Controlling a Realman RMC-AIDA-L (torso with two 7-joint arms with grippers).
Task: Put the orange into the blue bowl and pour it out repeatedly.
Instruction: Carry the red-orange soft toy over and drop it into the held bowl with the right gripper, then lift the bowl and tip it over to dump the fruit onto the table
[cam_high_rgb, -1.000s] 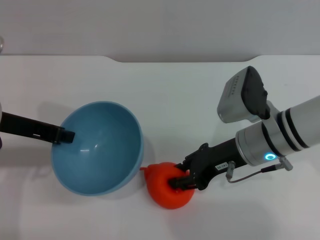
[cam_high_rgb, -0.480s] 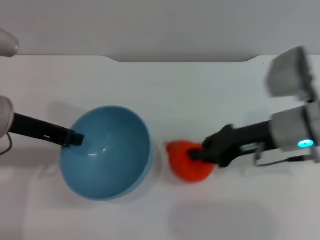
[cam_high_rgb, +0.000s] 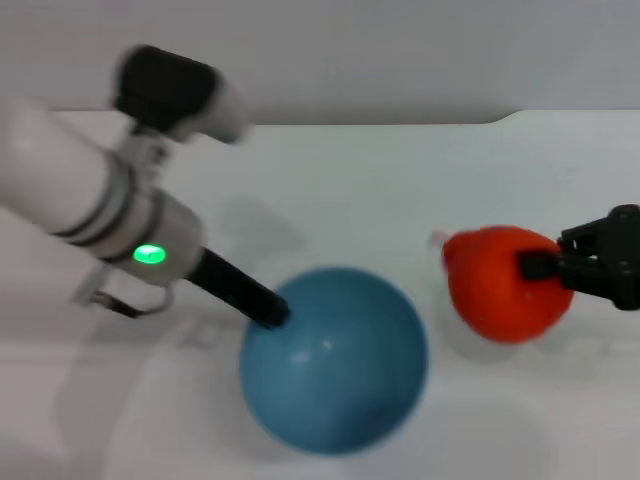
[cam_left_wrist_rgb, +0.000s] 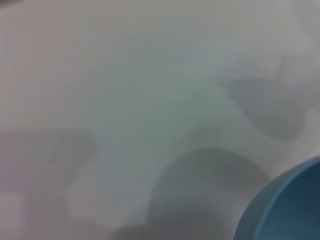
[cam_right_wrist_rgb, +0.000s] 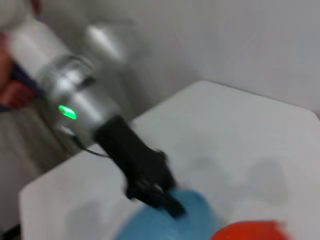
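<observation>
The blue bowl (cam_high_rgb: 335, 372) hangs near the table's front centre, and my left gripper (cam_high_rgb: 270, 312) is shut on its rim at the upper left. I cannot tell which way its mouth faces. To its right, apart from it, the orange (cam_high_rgb: 500, 285) is raised above the table with a shadow beneath it. My right gripper (cam_high_rgb: 553, 266) is shut on the fruit's right side. The left wrist view shows only an edge of the blue bowl (cam_left_wrist_rgb: 287, 202). In the right wrist view the left gripper (cam_right_wrist_rgb: 165, 200) grips the blue bowl (cam_right_wrist_rgb: 160, 225) beside the orange (cam_right_wrist_rgb: 250, 232).
The white table (cam_high_rgb: 350, 190) ends at a grey wall behind, with a notch in its far edge at the right. The left arm (cam_high_rgb: 90, 205) stretches over the table's left half. Nothing else stands on the surface.
The left arm swung in and carried the bowl right, toward the front centre. The right gripper lifted the orange off the table and drew it right and back, away from the bowl.
</observation>
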